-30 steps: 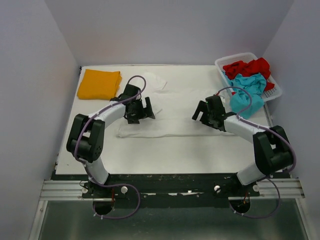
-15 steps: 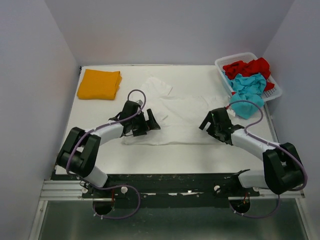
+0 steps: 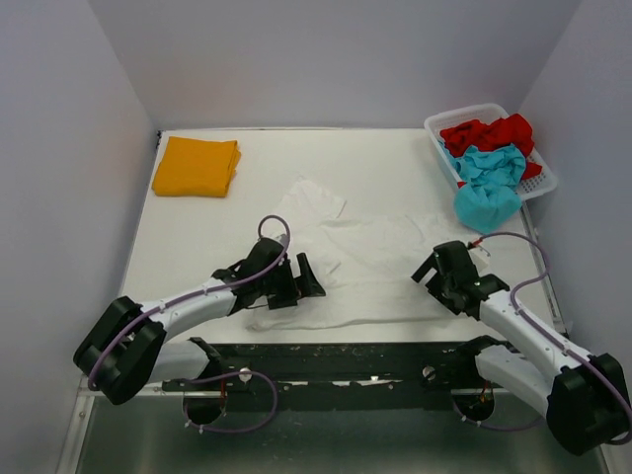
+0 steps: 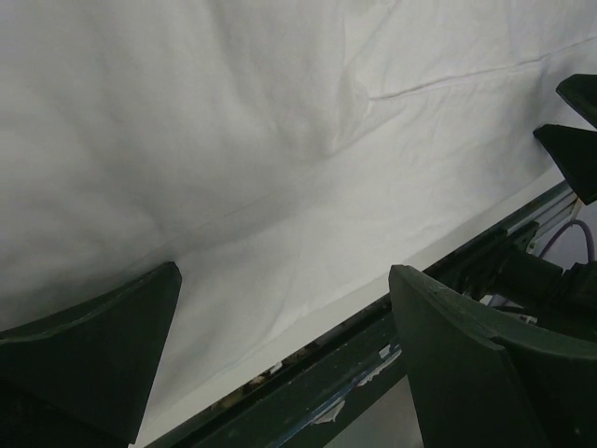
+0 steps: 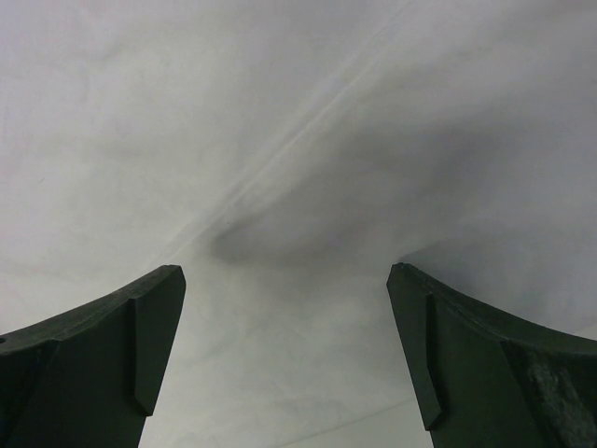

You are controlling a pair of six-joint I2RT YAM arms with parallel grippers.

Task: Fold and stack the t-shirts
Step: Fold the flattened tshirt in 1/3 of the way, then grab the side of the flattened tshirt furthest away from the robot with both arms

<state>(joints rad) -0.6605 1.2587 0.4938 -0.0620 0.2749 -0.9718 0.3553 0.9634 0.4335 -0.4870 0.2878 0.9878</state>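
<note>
A white t-shirt [image 3: 370,252] lies spread and wrinkled on the table, its lower hem close to the near edge. My left gripper [image 3: 304,279] is open over the shirt's near left part. In the left wrist view [image 4: 284,313] its jaws stand wide apart above white cloth [image 4: 280,140] and the table's front edge. My right gripper [image 3: 433,269] is open at the shirt's near right part. In the right wrist view [image 5: 284,280] white cloth [image 5: 298,140] fills the frame. A folded orange-yellow t-shirt [image 3: 196,166] lies at the far left. Red [image 3: 489,132] and teal [image 3: 486,183] t-shirts sit in the basket.
The white lattice basket [image 3: 542,184] stands at the far right corner, the teal shirt hanging over its near side. The dark metal front rail [image 4: 438,280] runs just beyond the table's near edge. Grey walls close in left, back and right.
Both arms have drawn back toward the near edge. The white t-shirt has come with them, sliding nearer.
</note>
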